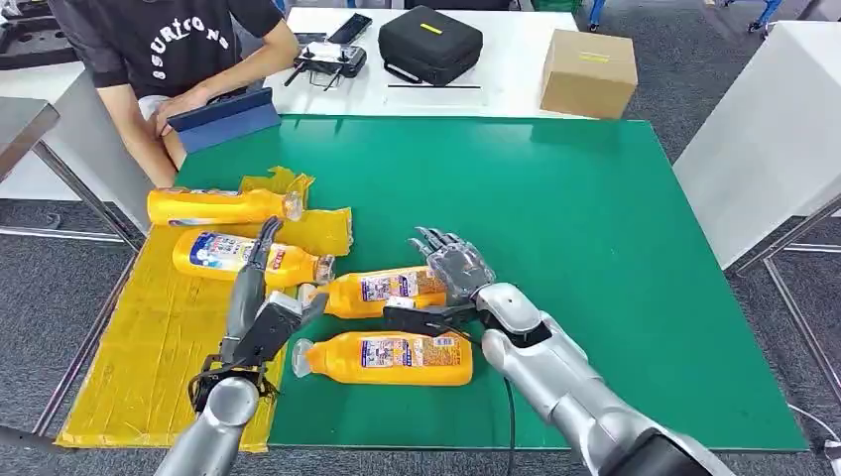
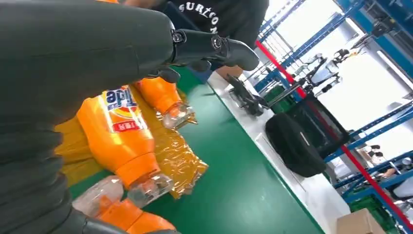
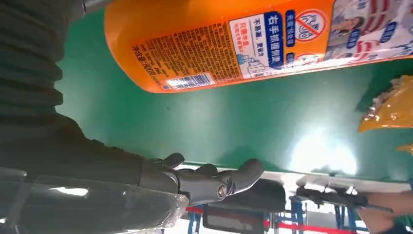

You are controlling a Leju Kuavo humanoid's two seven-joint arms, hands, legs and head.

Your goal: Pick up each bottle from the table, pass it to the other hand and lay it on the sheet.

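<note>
Head view: right hand (image 1: pixel 456 266), fingers spread and grasping nothing, hovers over an orange detergent bottle (image 1: pixel 382 291) on the bench (image 1: pixel 595 248); left hand (image 1: pixel 260 297) likewise empty; next, clasp it.

The bottles (image 1: pixel 385 358) are glossy orange plastic with clear plastic caps and printed, shiny labels. The sheet (image 1: pixel 139 367) under two of them is thin yellow plastic film, crinkled and reflective at its edges. The bench (image 1: pixel 595 248) has a smooth green top with a soft sheen that catches the ceiling light. The arms are brushed silver metal; the right hand (image 1: pixel 454 266) has a grey metallic back and dark matt fingers (image 3: pixel 214 183). The box (image 1: pixel 588 72) is matt brown cardboard, and the black case (image 1: pixel 429 44) looks like woven cloth.
</note>
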